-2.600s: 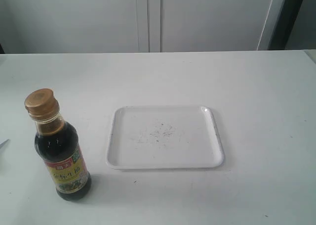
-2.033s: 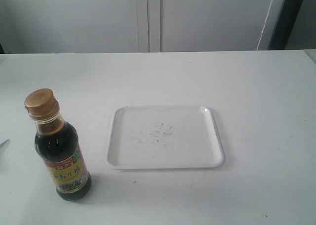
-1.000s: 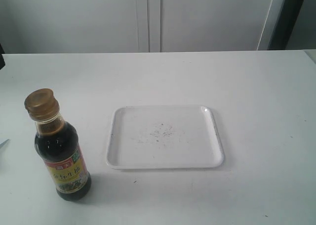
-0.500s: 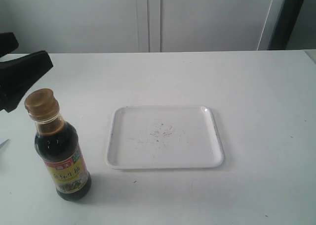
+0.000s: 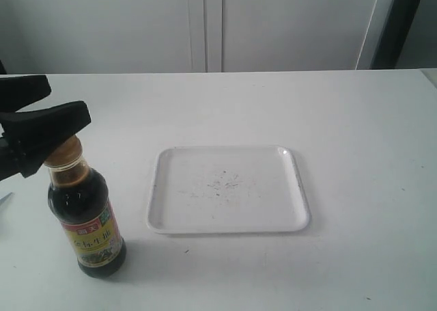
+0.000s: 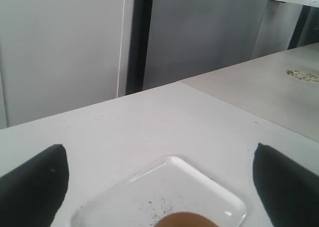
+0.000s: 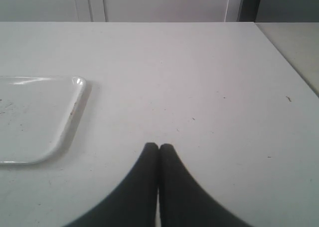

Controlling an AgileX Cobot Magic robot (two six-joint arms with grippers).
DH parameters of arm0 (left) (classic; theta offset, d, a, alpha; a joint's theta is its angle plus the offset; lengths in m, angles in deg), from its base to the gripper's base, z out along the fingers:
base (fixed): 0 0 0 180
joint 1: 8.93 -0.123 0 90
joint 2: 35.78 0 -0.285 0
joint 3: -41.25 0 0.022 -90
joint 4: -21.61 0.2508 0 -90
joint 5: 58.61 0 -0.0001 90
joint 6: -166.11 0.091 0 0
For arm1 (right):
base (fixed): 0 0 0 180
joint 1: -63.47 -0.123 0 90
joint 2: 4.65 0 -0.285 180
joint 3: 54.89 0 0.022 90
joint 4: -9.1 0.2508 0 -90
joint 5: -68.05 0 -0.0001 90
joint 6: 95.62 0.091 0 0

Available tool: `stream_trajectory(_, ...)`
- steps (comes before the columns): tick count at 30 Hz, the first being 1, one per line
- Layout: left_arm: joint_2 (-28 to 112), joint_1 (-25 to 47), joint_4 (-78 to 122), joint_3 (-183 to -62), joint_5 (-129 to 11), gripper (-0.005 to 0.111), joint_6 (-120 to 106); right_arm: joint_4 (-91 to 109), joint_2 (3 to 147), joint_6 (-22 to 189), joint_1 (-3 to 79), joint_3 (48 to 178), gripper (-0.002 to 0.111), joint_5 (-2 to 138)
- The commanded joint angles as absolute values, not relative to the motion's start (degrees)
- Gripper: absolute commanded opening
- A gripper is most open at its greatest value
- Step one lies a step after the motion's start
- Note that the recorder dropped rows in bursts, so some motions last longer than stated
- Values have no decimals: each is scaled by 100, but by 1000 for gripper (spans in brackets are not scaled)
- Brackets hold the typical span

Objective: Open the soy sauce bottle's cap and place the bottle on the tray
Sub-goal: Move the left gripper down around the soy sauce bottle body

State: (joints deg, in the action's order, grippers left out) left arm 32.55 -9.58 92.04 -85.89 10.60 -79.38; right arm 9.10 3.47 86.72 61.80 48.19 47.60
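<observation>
Left claw spread at soy sauce bottle cap, tray beside

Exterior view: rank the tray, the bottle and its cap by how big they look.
1. Tray, largest.
2. Bottle: it stands nearer the camera, which inflates it, yet it covers less of the picture.
3. Cap, smallest by far, partly hidden behind the left gripper.

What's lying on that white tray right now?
Nothing sits on the tray; only faint dark scuffs mark its middle. The soy sauce bottle stands on the table beside it, the left claw at its cap.
</observation>
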Motion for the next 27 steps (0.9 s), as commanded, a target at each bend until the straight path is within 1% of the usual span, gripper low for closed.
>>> stream_trajectory(1, 3344, -882, 9269, -8623, 1135, 105, -7989, 910, 314, 8676, 6215, 4789, 0, 4803)
stream_trajectory(8, 3439, -472, 9281, -8623, 1135, 105, -7827, 910, 314, 8676, 6215, 4789, 0, 4803)
stream_trajectory(14, 3439, -418, 9470, -8566, 1135, 105, -7650, 910, 314, 8676, 6215, 4789, 0, 4803)
stream_trajectory(20, 3439, -418, 9095, -8177, 985, 105, -7058, 910, 314, 8676, 6215, 4789, 0, 4803)
stream_trajectory(27, 3532, -418, 8930, -8064, 893, 105, -6899, 910, 314, 8676, 6215, 4789, 0, 4803)
